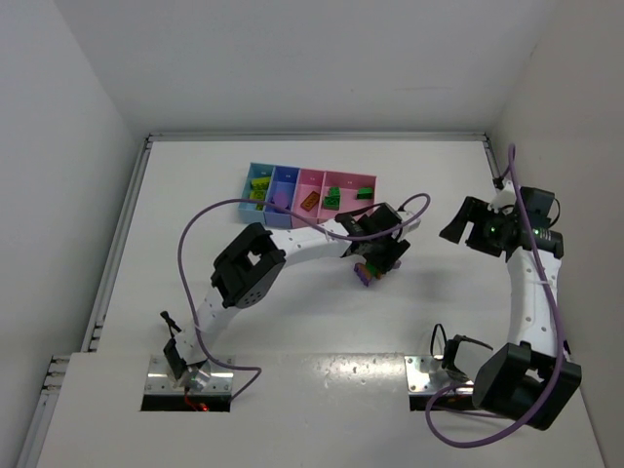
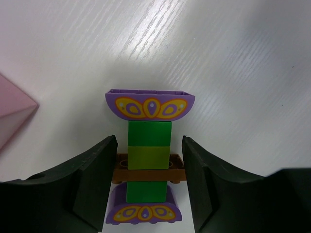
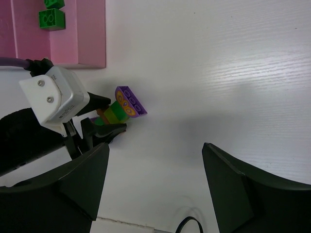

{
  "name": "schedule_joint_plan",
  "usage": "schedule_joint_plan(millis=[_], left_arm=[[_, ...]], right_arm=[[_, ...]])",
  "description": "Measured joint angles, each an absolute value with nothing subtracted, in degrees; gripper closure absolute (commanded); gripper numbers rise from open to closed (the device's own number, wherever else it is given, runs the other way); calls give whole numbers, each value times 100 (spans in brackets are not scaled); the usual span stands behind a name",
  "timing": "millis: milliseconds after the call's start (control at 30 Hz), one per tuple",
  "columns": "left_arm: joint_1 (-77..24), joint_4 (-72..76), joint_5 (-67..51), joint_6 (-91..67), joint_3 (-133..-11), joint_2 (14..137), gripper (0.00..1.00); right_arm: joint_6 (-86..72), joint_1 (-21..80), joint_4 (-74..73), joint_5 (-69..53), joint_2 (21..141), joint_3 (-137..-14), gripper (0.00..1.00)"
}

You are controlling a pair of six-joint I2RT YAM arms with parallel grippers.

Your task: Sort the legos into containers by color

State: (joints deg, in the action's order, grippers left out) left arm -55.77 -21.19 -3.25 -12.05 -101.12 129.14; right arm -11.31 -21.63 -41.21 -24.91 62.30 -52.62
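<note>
A short multicolour lego strip [image 2: 148, 158] lies on the white table: purple patterned end pieces, green and yellow-green bricks, and an orange-brown plate across it. My left gripper [image 2: 149, 141] straddles the strip, and both fingers touch the ends of the plate. In the top view the left gripper [image 1: 375, 257] is just in front of the wider pink bin, with the strip [image 1: 364, 274] under it. The strip also shows in the right wrist view [image 3: 124, 108]. My right gripper [image 3: 155, 150] is open and empty, hovering well to the right [image 1: 455, 222]. The four joined containers [image 1: 310, 174] stand at the back.
The light blue bin [image 1: 252, 175] holds green and yellow bricks, the blue bin [image 1: 290, 175] a purple piece, the narrow pink bin [image 1: 312, 178] an orange piece, and the wider pink bin [image 3: 82, 39] green bricks [image 3: 51, 18]. A purple cable [image 1: 205, 210] loops over the left arm.
</note>
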Motion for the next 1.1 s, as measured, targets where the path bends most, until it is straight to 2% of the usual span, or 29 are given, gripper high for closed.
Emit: schedule_joint_plan(millis=[67,300,600,700,733,867,1100], left_arm=[[-5570,-2141,-327,-1203,-10112,12932,40],[-5546,-2161,-346,-1173,-10110,12934,60],[-5544,-2139,-390,-1055,-10068,12925,63],[-5509,-2040,-587,-961,-9839,12794,86],[-5478,-1999,-707,-937,-9677,12691,99],[-5273,-1883,-1055,-923,-8757,12040,100],[-5030,-1890,-950,-917,-7780,10595,100]], right_arm=[[-1131,-2163,-4121,-2508,6230,-5262,22],[-1131,-2163,-4121,-2563,6230,-5262,22],[-1111,-2163,-4123,-2585,6243,-5262,22],[-1046,-2163,-4125,-2738,6298,-5264,22],[-1020,-2163,-4128,-2836,6326,-5262,22],[-989,-2141,-4123,-3509,6488,-5258,31],[-1726,-1678,-3752,-4877,6967,-4742,29]])
